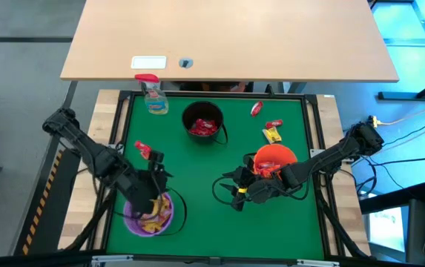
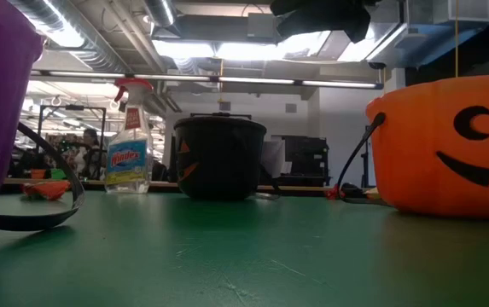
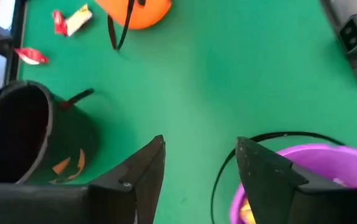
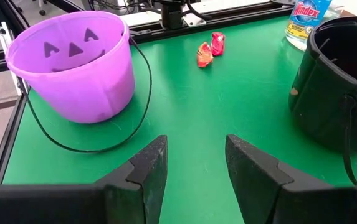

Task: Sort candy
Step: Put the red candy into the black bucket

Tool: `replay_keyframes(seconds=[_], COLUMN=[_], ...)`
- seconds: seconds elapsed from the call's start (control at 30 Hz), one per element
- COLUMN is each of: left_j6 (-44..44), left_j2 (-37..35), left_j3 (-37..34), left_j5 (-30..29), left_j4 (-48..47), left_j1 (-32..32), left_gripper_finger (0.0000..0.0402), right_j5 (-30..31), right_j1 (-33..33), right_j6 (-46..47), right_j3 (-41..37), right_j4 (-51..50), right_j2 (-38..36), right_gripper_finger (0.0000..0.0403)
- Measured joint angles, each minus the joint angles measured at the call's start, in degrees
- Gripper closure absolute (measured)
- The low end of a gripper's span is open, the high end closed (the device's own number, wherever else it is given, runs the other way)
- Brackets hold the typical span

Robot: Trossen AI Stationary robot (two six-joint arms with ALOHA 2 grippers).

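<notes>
Purple bucket (image 1: pixel 150 215) sits at the table's (image 1: pixel 197 170) 7 o'clock with yellow candy (image 1: pixel 151 218) in it, and the left gripper (image 1: pixel 155 194) hangs over its rim, jaws apart and empty, probably just past a drop. Right gripper (image 1: pixel 236 194), open and empty, hovers beside the orange bucket (image 1: pixel 274 159). Loose candy (image 1: pixel 144 150) lies at 9 o'clock and more (image 1: pixel 271 129) at 1 o'clock near the raised edge; the middle offers open room.

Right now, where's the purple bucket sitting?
In the high view the purple bucket sits at the near left of the green mat, directly under the left gripper, with yellow candy inside it and the orange bucket off to its right.
</notes>
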Motion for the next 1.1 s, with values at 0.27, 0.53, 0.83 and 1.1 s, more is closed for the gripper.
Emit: replay_keyframes(seconds=[0.27,0.53,0.83,1.1], left_j6=[1.02,0.98,2.2,4.04], left_j2=[-8.49,-18.15,-19.64,-19.65], left_j3=[-10.53,-19.42,-23.45,-23.53], left_j5=[3.9,3.78,7.2,12.71], left_j4=[4.19,15.83,19.47,19.47], left_j1=[9.29,16.92,23.0,26.67], left_gripper_finger=[0.0224,0.0234,0.0234,0.0234], right_j5=[0.0,0.06,0.25,0.94], right_j1=[0.0,-0.02,-0.02,-0.02], right_j6=[0.09,0.02,0.0,-0.02], right_j3=[0.0,0.0,0.0,0.0], right_j4=[0.0,-0.02,-0.07,-0.07], right_j2=[0.0,0.0,0.0,0.0], right_gripper_finger=[0.0244,0.0244,0.0244,0.0244])
